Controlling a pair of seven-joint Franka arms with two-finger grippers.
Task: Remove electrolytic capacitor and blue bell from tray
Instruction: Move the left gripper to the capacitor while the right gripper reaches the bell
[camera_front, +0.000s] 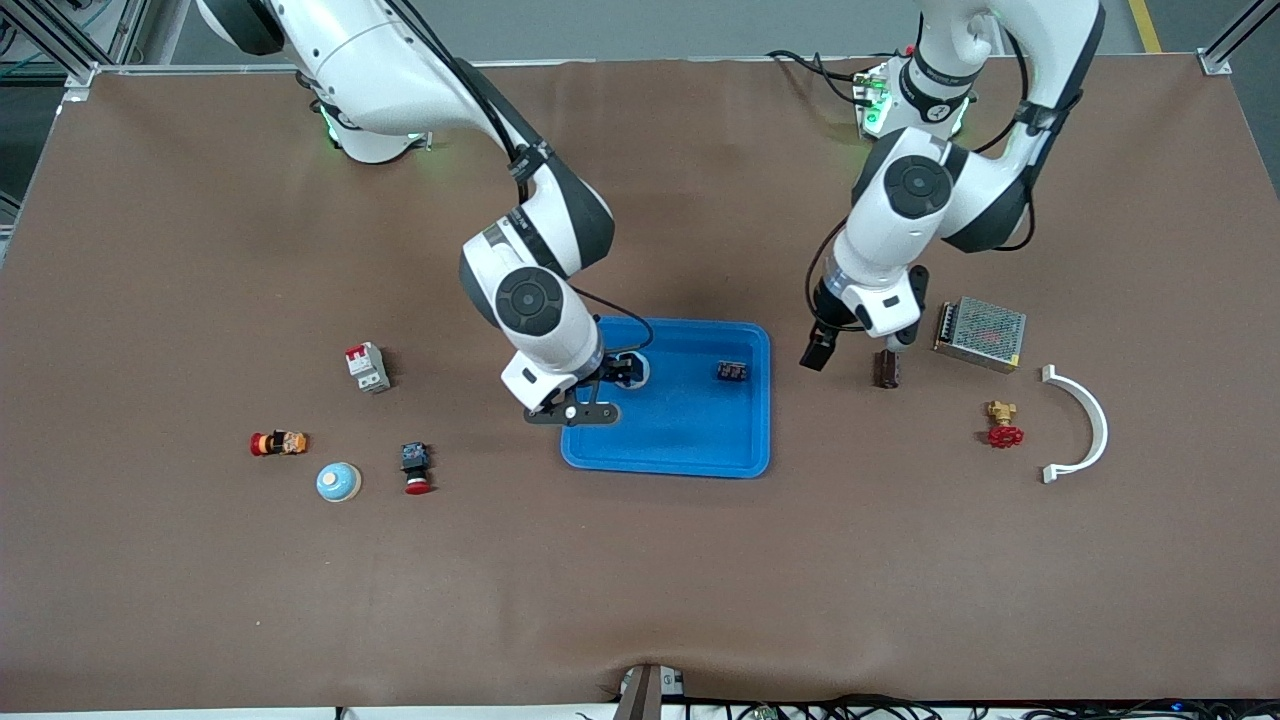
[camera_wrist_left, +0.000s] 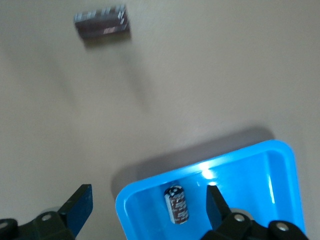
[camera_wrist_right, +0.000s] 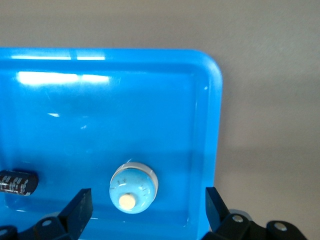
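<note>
**Capacitor and bell lie in the tray, both grippers open**

Front view: a blue tray lies mid-worktop. The capacitor rests in it near the corner toward the robots' edge and the left arm's end. The bell sits in the corner toward the right arm's end, largely hidden by the right gripper, which hangs over it with fingers spread and empty. The left gripper hangs over bare worktop between the tray and a brown block, fingers apart, holding nothing. A second bell sits toward the right arm's end of the worktop.

Left wrist view: the capacitor lies just inside a tray corner. The brown block is blurred, and the open fingers are cut off by the frame.

Right wrist view: the bell stands dome up in the tray, between the spread fingers without touching them. The capacitor is cut off at the picture's edge.
</note>
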